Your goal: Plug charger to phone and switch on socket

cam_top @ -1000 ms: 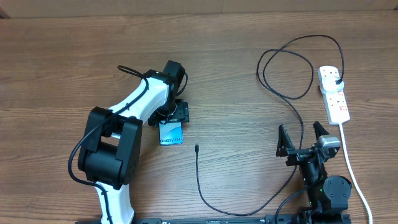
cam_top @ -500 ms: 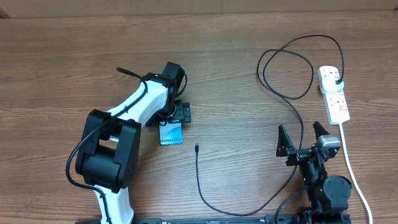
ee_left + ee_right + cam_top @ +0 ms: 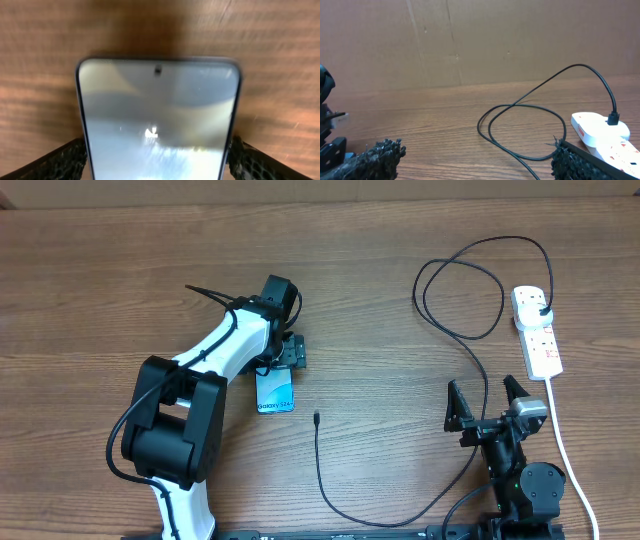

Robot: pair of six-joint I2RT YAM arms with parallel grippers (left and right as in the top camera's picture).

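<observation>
The phone [image 3: 276, 395] lies flat on the wooden table, its light blue screen up. In the left wrist view the phone [image 3: 157, 100] fills the lower middle of the frame. My left gripper [image 3: 288, 358] is over its far end. The fingers [image 3: 157, 152] are open, one on each side of the phone with thin gaps. The charger [image 3: 321, 475] is a thin black cable. Its connector tip [image 3: 316, 418] lies just right of the phone, and its plug [image 3: 543, 308] sits in the white socket [image 3: 537, 340]. My right gripper [image 3: 487, 402] is open and empty beside the cable, which also shows in the right wrist view [image 3: 520, 107].
The cable loops [image 3: 460, 290] left of the socket and runs down past my right gripper. The socket's thick white cord [image 3: 565, 450] runs toward the table's front edge. The socket [image 3: 600, 127] lies by my right finger. A cardboard wall [image 3: 470, 40] stands behind the table.
My left gripper has drawn back a little toward the far side, uncovering more of the phone. The phone, the cable and the right arm have not moved.
</observation>
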